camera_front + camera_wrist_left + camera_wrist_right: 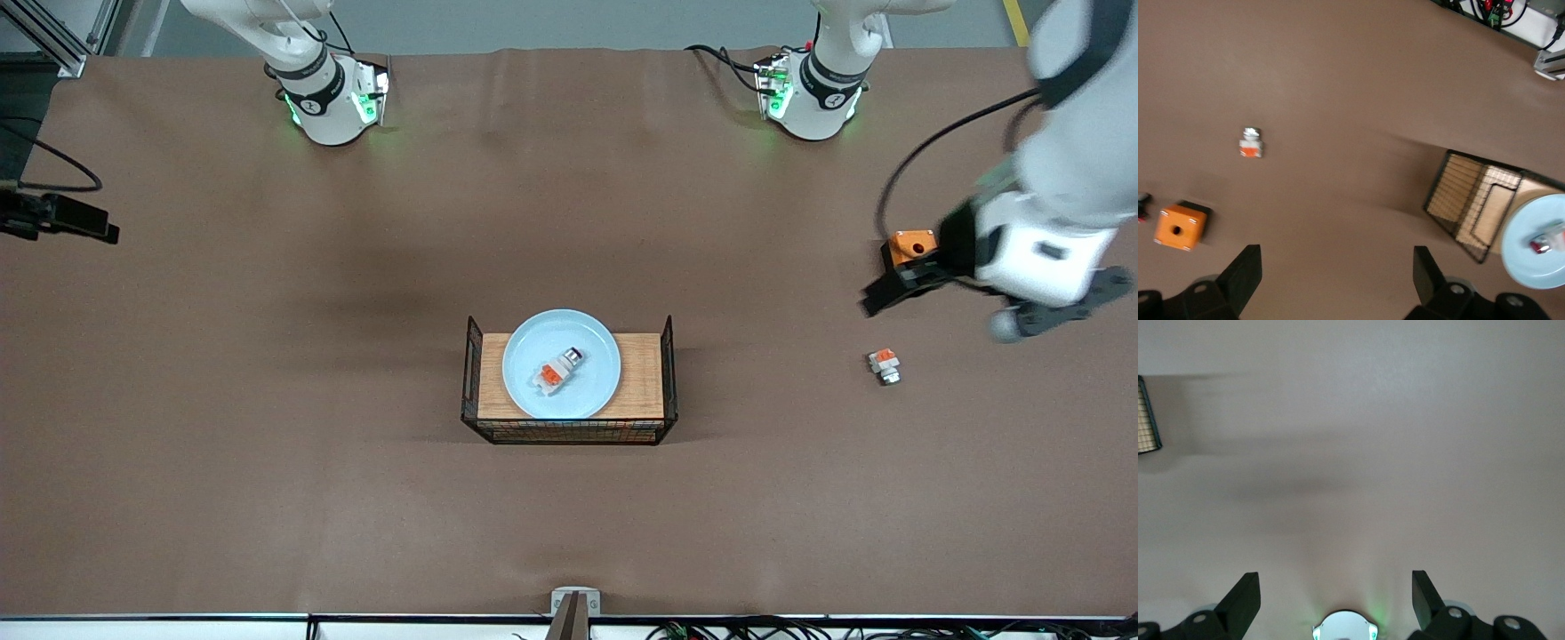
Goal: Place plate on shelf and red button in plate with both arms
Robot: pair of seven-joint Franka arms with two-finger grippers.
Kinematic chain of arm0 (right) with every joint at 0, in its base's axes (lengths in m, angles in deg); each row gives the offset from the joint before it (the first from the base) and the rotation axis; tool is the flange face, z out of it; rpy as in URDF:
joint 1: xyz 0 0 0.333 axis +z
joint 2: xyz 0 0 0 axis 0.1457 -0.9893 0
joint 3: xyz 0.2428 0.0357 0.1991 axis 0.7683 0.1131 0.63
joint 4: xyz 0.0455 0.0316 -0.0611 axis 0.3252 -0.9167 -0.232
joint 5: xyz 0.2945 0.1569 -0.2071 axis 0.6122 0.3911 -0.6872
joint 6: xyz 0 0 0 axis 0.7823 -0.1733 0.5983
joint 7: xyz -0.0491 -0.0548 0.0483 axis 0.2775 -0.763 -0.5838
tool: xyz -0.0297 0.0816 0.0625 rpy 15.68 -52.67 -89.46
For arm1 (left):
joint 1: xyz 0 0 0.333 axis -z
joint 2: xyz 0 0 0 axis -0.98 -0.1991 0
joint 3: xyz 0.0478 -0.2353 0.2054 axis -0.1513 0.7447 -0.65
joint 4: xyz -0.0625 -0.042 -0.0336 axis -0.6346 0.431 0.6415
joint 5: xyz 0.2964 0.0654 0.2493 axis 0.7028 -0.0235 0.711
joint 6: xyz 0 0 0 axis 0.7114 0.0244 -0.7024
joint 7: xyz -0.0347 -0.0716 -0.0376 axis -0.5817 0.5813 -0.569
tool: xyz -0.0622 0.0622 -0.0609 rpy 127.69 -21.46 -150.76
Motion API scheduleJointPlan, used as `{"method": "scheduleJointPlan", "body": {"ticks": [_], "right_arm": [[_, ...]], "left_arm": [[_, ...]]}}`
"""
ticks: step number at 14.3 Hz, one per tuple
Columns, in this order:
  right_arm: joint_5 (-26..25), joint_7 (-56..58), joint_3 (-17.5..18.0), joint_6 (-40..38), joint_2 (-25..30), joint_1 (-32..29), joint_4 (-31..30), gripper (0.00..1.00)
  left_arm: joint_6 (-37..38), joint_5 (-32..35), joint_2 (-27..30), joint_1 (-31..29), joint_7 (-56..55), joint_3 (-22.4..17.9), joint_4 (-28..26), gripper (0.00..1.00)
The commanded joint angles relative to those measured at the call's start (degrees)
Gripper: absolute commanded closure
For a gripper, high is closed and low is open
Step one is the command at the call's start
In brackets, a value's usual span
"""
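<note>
Both grippers, left (898, 289) and right (1336, 600), wide open, empty.
Button (557, 368) on plate (561, 363) in tray (640, 356), well clear of both (seemingly done).

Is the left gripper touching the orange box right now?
Apart. The left wrist view shows the left gripper open over bare table, with brown cloth between its fingers and the orange box.

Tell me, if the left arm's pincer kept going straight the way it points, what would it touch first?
Probably just the bare brown table. The open left pincer looks down on cloth, with the orange box and a small white-orange part off to one side. Depth is hard to judge.
</note>
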Motion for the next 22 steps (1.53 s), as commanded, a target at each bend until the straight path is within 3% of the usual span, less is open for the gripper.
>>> {"method": "scheduleJointPlan", "body": {"ticks": [1, 5, 10, 12, 14, 17, 20, 22], "right_arm": [[0.07, 0.41, 0.85, 4.72, 5.9, 0.1, -7.22, 0.0], [0.07, 0.41, 0.76, 12.36, 11.61, 0.01, -15.83, 0.0], [0.07, 0.41, 0.68, 12.64, 11.8, -0.08, -16.11, 0.0], [-0.01, 0.58, 0.5, 12.82, 11.89, -0.25, -16.03, 0.0], [-0.02, 0.67, 0.41, 12.64, 11.89, -0.87, -16.03, 0.0], [-0.02, 0.67, 0.59, 12.2, 12.33, -0.78, -16.11, 0.0], [-0.02, 0.67, 0.59, 11.59, 12.5, -0.87, -16.2, 0.0], [-0.02, 0.67, 0.59, 11.59, 12.59, -0.87, -16.11, 0.0]], "left_arm": [[0.45, -0.97, 1.79, -4.95, 8.83, 0.49, -2.07, 0.0], [0.45, -0.62, 3.54, -10.4, 18.32, 0.41, -4.08, 0.0], [-2.18, -0.18, 6.54, -14.72, 24.39, 0.76, -8.4, 0.0], [-2.36, 0.0, 6.71, -11.85, 25.11, -1.25, -8.4, 0.0], [-2.45, 0.09, 7.06, -4.74, 25.11, -8.44, -8.4, 0.0], [-2.97, 0.17, 8.11, 0.64, 25.11, -13.46, -9.36, 0.0], [-8.32, 0.44, 11.54, 1.19, 26.07, -14.1, -14.54, 0.0], [-8.51, 0.44, 12.07, 1.27, 26.25, -13.14, -14.38, 0.0]]}}
